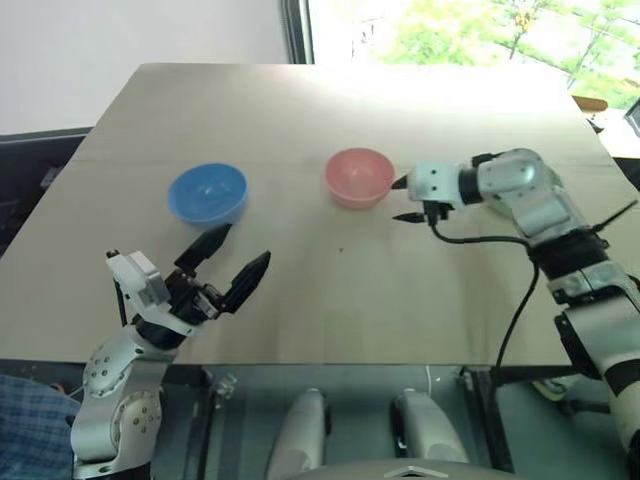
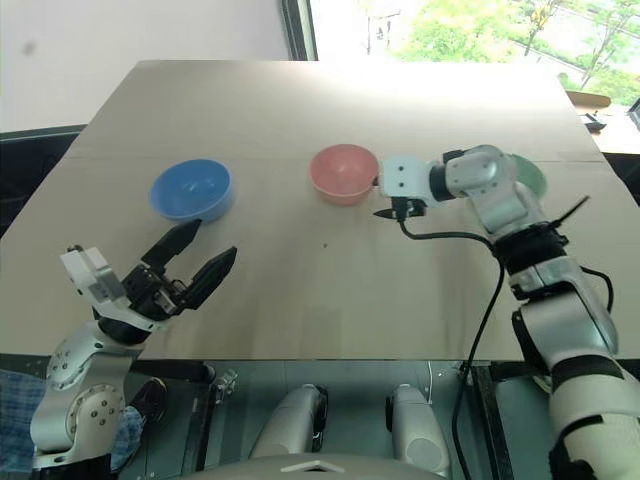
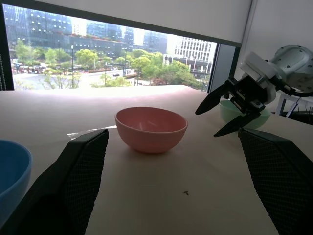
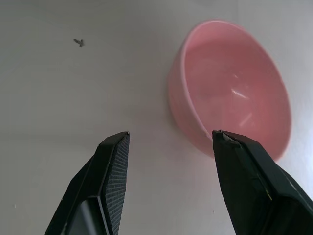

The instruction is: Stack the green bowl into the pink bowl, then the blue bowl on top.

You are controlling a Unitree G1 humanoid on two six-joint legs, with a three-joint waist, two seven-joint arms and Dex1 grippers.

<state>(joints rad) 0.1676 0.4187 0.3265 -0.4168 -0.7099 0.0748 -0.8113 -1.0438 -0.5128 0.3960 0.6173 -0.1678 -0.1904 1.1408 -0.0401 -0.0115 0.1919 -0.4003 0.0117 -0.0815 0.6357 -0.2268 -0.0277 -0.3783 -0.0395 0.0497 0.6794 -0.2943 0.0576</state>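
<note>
On tan surface [image 1: 300, 130]: blue bowl [image 1: 207, 192] at left, pink bowl [image 1: 359, 177] at centre, both upright, well apart; green bowl [image 2: 530, 178] at right, mostly hidden behind right arm. Right end effector [image 1: 404, 200] open, empty, just beside pink bowl. Left end effector [image 1: 226, 262] wide open, empty, near front edge

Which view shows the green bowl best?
Left wrist view, and only partly: the green bowl sits behind the right gripper, which covers part of it. In the right eye view just a green sliver peeks past the right arm.
</note>
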